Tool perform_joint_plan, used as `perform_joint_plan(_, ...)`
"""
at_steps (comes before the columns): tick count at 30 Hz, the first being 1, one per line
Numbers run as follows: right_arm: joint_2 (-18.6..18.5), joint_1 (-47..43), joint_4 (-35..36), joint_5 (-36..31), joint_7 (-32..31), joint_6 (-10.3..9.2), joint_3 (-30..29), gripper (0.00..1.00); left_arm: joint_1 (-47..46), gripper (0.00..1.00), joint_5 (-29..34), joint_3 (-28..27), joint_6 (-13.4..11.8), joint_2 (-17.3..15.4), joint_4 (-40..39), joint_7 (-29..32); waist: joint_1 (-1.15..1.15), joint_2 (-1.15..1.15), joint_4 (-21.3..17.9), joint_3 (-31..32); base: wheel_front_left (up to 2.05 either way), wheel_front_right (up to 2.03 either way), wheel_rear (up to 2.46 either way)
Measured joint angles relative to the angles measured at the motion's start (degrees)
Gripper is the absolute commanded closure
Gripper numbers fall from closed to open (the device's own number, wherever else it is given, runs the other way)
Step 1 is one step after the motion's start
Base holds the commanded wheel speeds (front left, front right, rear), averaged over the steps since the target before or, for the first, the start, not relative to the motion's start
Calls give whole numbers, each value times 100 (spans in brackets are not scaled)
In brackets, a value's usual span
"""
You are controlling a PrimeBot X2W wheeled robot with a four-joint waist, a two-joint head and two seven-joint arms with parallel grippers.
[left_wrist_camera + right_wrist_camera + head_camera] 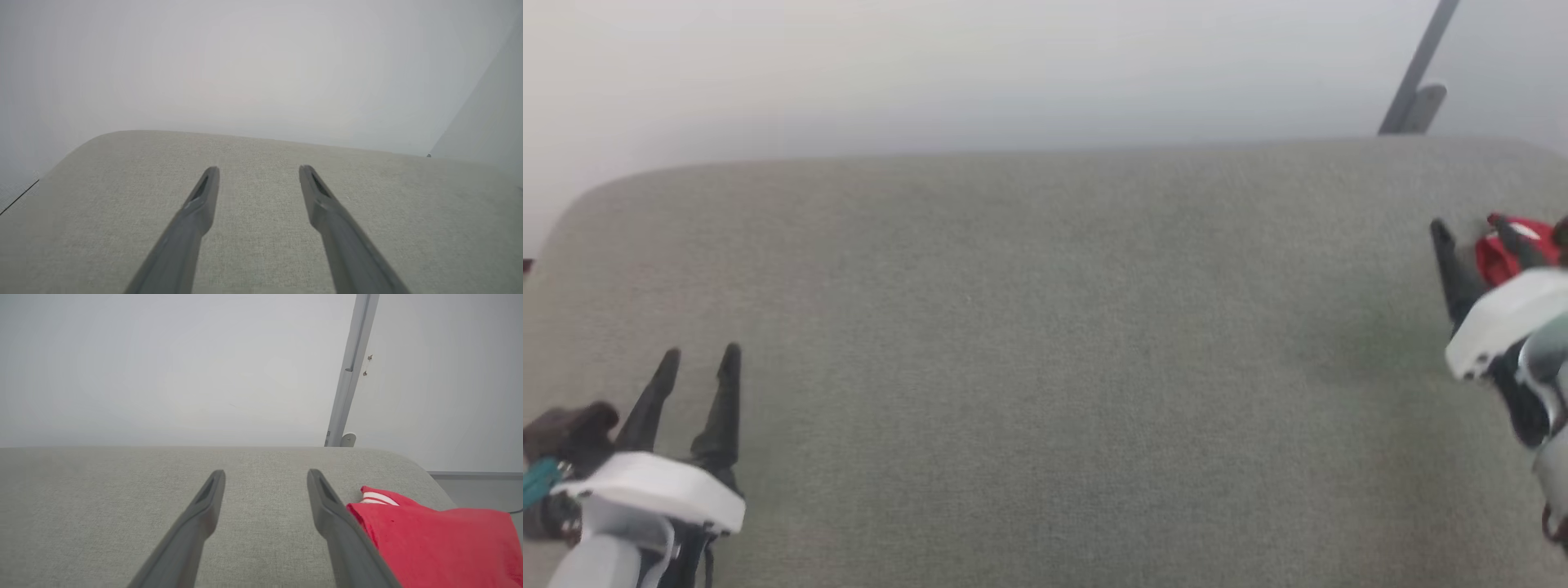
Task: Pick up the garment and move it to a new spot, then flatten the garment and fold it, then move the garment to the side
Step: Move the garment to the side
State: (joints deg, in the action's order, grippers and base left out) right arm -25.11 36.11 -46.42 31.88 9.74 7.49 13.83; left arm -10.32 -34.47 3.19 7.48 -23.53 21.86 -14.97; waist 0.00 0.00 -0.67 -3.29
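Both hands are open and empty. The left hand [703, 353] hovers over the near left part of the table [1045, 367], its two dark fingers spread with only grey-green fabric between them, as the left wrist view confirms [259, 169]. The right hand [1467, 224] sits at the far right, fingers apart, gripping nothing. The garment [1515, 245] lies at the table's right edge, just beside that hand. From the right wrist [265, 473], the red cloth [441, 539] spreads low and fairly flat to the outside of one finger, with a strip of white-striped trim [378, 498] showing at its far corner. Whether that finger touches the cloth I cannot tell. The stage is hard to judge. The garment may be waiting for its first pick-up, or it may be folded and set aside with the job nearly over. Its compact, flat lie at the side leans towards the second, but too little of it shows to settle whether it is folded. No container takes part; the garment rests straight on the table, whose broad middle carries nothing. A grey pole [1417, 82] stands against the pale wall behind.
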Motion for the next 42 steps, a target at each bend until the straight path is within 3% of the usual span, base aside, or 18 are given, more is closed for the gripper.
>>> perform_joint_plan(19,305,-1588,947,31,438,0,-517,0,1077,0,-27,-466,-8,32,-527,0,0,0,175,387,0,0,0)
perform_joint_plan(42,926,-2866,2383,-671,156,0,-1369,0,1272,0,75,-534,-8,71,-666,0,0,0,124,400,0,0,0)
